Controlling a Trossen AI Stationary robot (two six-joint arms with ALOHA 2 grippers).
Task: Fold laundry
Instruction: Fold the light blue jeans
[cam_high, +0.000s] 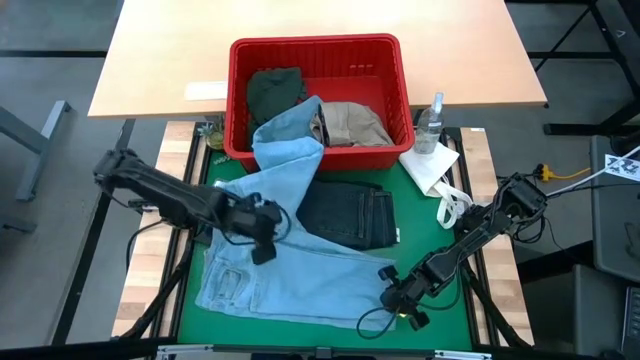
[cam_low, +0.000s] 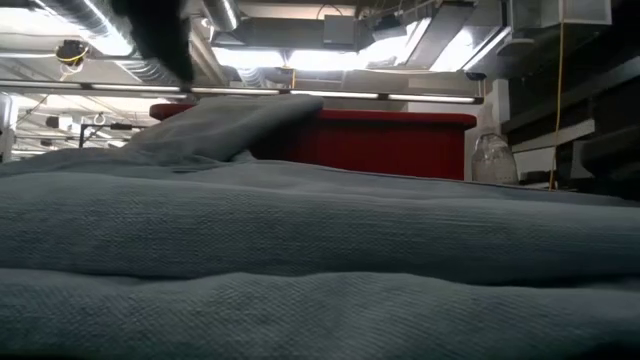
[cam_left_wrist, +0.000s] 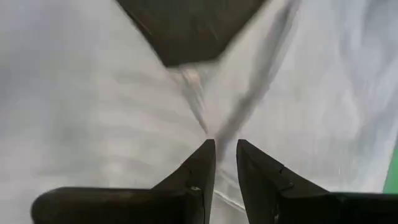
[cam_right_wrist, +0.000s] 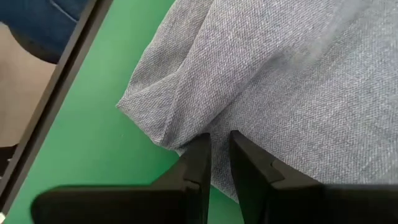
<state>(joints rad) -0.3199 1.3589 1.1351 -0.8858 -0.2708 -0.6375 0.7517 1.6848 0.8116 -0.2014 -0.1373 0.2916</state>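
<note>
Light blue denim jeans (cam_high: 285, 275) lie spread on the green mat (cam_high: 455, 310). One leg (cam_high: 288, 150) runs up over the front rim of the red basket (cam_high: 240, 100). Folded dark navy jeans (cam_high: 345, 215) lie beside the denim at the mat's middle. A dark olive piece (cam_high: 275, 90) and a beige piece (cam_high: 350, 122) lie in the basket. My left gripper (cam_high: 264, 245) is over the denim's left middle, holding nothing. My right gripper (cam_high: 388, 285) is slightly open at the denim's near right end. In the low view the denim (cam_low: 320, 260) fills the foreground. My left gripper (cam_left_wrist: 225, 146) is above the light blue denim (cam_left_wrist: 210, 127) with nothing between its two fingertips, slanting down from the table's left. Creases run up to the fingers; the cloth lies on the mat. My right gripper (cam_right_wrist: 219, 140) hovers at the denim's edge (cam_right_wrist: 186, 140) close to a folded corner (cam_right_wrist: 134, 106), slanting down from the table's right. That end lies low on the green mat (cam_right_wrist: 93, 162); one layer or several, I cannot tell.
A clear spray bottle (cam_high: 432, 120) and a white cloth (cam_high: 430, 165) with white loops (cam_high: 452, 205) sit at the mat's far right. The basket (cam_low: 400, 140) stands at the far edge, half on a wooden table (cam_high: 160, 50) with a paper slip (cam_high: 205, 90).
</note>
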